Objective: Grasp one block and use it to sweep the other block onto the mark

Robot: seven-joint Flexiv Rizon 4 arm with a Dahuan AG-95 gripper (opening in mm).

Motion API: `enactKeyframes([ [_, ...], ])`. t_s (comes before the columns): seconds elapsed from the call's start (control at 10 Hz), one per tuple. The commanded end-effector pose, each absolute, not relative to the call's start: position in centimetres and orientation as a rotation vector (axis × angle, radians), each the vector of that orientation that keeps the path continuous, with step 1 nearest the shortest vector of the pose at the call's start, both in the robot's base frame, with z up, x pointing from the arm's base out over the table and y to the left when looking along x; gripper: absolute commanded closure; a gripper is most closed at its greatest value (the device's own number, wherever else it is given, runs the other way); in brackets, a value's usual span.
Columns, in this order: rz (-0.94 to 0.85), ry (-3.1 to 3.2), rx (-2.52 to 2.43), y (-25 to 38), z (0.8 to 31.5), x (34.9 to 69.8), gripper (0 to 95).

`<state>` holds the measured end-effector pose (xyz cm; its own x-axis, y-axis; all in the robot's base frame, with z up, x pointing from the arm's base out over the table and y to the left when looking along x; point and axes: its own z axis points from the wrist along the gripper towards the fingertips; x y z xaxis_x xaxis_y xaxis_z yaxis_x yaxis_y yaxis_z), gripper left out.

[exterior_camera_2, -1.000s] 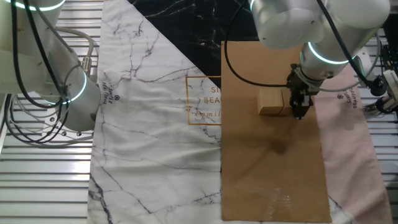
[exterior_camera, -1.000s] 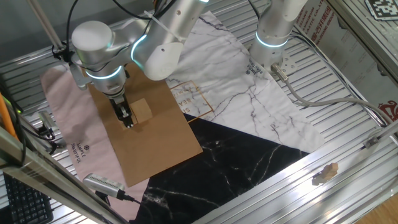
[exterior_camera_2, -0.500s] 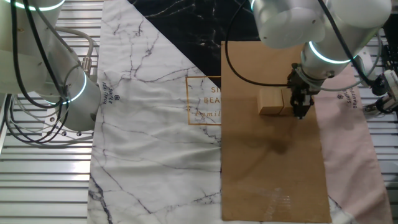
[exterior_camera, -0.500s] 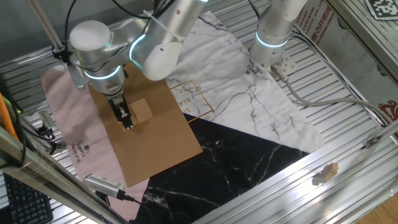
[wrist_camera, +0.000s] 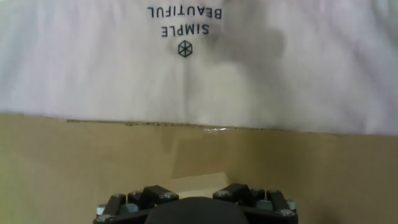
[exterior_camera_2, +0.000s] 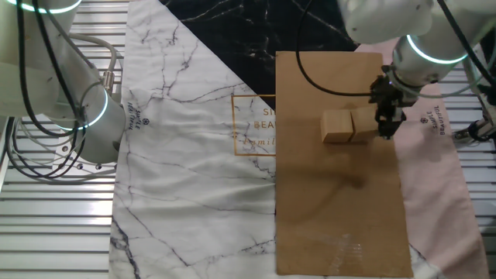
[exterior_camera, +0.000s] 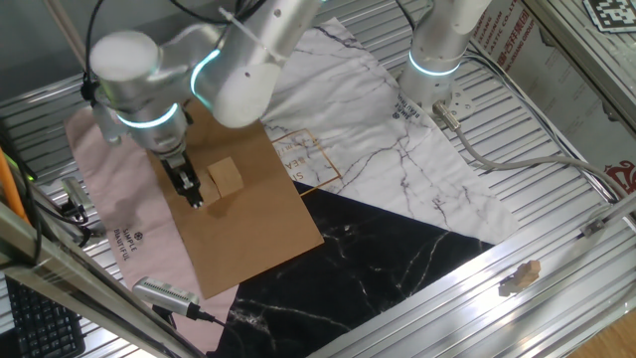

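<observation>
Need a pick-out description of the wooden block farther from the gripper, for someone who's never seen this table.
Find the brown cardboard sheet lying between the white marble sheet and the pink cloth. Two wooden blocks sit side by side on it. Yours is the paler block, on the side toward the orange square outline; its darker neighbour sits next to the gripper.

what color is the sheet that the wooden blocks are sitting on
Plain cardboard brown. The sheet shows best in the other fixed view, with the blocks on it.
</observation>
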<state>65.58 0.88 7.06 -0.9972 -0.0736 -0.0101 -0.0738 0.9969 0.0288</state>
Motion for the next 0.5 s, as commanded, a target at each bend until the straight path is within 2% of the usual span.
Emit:
enactKeyframes([
  [0.1, 0.058, 3.147, -0.140, -0.7, 9.3, 65.6, 19.0],
  [0.5, 0.068, 3.149, -0.186, -0.9, 11.7, 66.1, 19.0],
])
